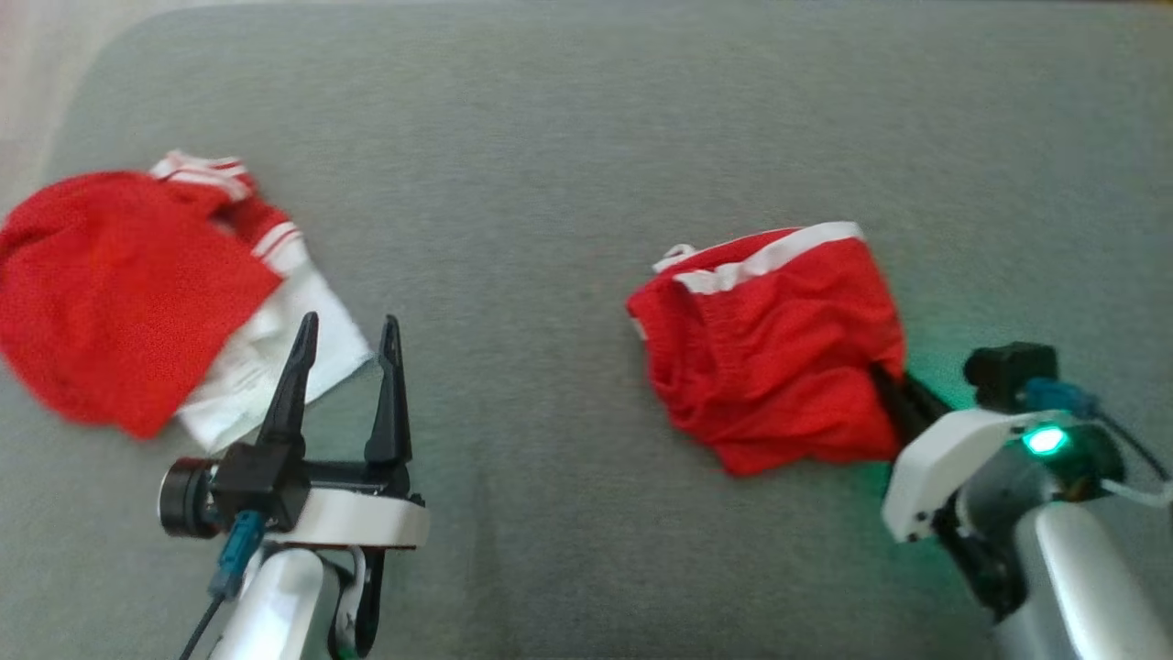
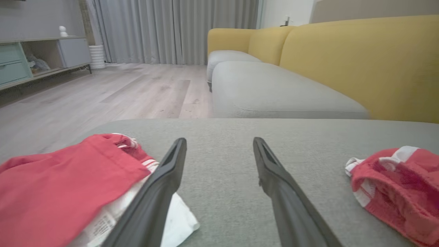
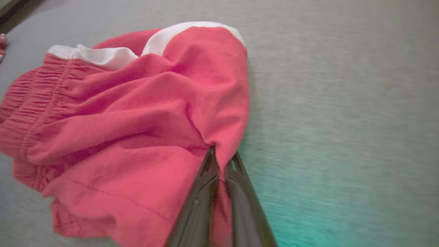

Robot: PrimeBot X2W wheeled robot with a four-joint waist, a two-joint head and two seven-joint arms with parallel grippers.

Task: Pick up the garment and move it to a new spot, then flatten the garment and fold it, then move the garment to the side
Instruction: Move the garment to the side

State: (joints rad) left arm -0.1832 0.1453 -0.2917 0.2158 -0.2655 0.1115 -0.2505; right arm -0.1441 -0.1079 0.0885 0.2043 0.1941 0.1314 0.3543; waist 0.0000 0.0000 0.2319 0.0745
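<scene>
**Caller:** Where was the garment, and what had hold of it?

**Operator:** The red shorts [image 1: 770, 348] lay crumpled on the grey cushion [image 1: 550, 137], toward my right, with the white trim on their far side. My right tool [image 3: 223, 156] was pinched narrow on a fold at their right edge, red cloth bunched between its two dark fingers. I judged an edge grip best, so the shorts would hang loose when lifted to a new spot.

**Caller:** And the other arm?

**Operator:** My left tool [image 1: 351, 319] stood wide, holding nothing. It was close by a second heap of red and white clothing [image 1: 119, 293]; I could not tell whether they touched. That heap lay well apart from the shorts, and I reckoned the flattening belonged between them.
</scene>
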